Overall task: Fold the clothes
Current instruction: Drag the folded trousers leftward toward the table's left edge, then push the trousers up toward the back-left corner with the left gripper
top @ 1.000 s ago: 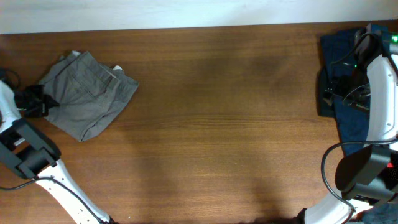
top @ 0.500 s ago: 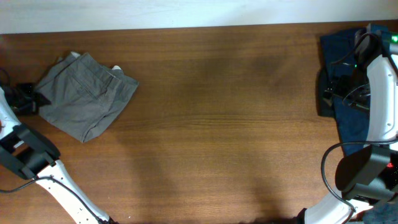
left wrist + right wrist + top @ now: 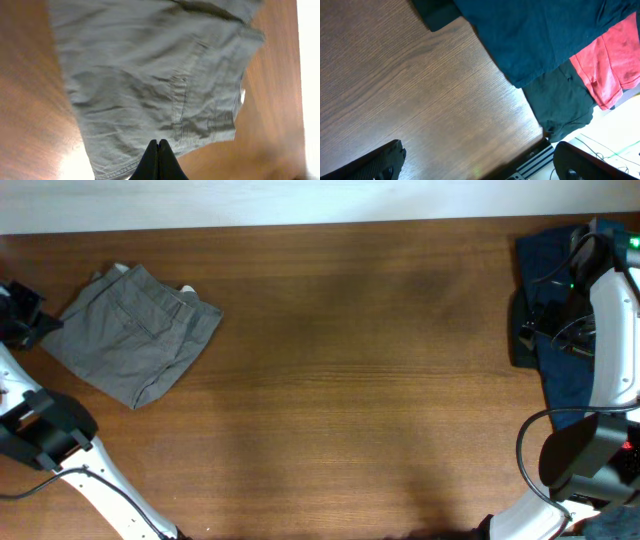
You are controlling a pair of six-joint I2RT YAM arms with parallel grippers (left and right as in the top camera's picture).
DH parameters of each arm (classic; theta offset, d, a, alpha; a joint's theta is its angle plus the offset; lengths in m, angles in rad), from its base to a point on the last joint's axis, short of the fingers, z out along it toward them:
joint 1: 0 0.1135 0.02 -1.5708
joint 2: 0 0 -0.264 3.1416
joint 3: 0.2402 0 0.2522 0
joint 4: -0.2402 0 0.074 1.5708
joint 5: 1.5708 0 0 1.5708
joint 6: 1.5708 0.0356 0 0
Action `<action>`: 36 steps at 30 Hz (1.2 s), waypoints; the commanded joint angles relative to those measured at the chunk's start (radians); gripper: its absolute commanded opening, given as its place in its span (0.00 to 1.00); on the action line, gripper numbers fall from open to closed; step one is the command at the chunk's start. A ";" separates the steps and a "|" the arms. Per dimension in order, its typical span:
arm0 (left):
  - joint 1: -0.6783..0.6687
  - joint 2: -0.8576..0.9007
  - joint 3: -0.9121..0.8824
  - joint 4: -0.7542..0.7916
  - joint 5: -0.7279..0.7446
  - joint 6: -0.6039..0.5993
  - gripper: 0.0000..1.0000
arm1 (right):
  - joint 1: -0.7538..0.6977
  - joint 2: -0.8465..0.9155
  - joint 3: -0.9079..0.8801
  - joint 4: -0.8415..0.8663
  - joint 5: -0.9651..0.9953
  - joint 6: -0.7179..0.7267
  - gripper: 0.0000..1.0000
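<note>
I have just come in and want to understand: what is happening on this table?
Two robot arms work on clothes at a brown wooden table. The grey-khaki cotton shorts lie at its left end, looking folded. The left fingers are shut at their edge and seem to hold nothing. The right fingers stand open beside a pile of navy-blue fabric garments, not yet picked up.

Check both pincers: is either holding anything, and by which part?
Nothing is held. The left pincer is shut empty beside the grey shorts' edge; the right pincer hangs open by the navy garment.
</note>
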 commanded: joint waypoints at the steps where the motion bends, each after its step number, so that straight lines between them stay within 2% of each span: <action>1: -0.028 -0.077 -0.043 -0.004 0.026 0.138 0.00 | -0.003 0.000 -0.002 -0.001 0.019 -0.002 0.99; 5: -0.044 -0.190 -0.109 -0.004 -0.016 0.159 0.01 | -0.003 0.000 -0.002 -0.001 0.019 -0.002 0.99; 13: -0.052 -0.557 -0.313 -0.004 -0.146 0.138 0.01 | -0.003 0.000 -0.002 -0.001 0.019 -0.002 0.99; 17: -0.055 -0.706 -0.472 -0.004 -0.206 0.126 0.01 | -0.003 0.000 -0.002 -0.001 0.019 -0.002 0.99; 21: -0.055 -0.774 -0.671 0.026 -0.206 0.061 0.01 | -0.003 0.000 -0.002 -0.001 0.019 -0.002 0.99; 25: -0.055 -0.781 -0.919 0.135 -0.215 0.041 0.01 | -0.003 0.000 -0.002 -0.001 0.019 -0.002 0.99; 30: -0.049 -0.781 -1.254 0.370 -0.231 -0.045 0.01 | -0.003 0.000 -0.002 -0.001 0.019 -0.002 0.99; 36: -0.048 -0.761 -1.463 0.567 -0.240 -0.072 0.01 | -0.003 0.000 -0.002 0.000 0.019 -0.002 0.99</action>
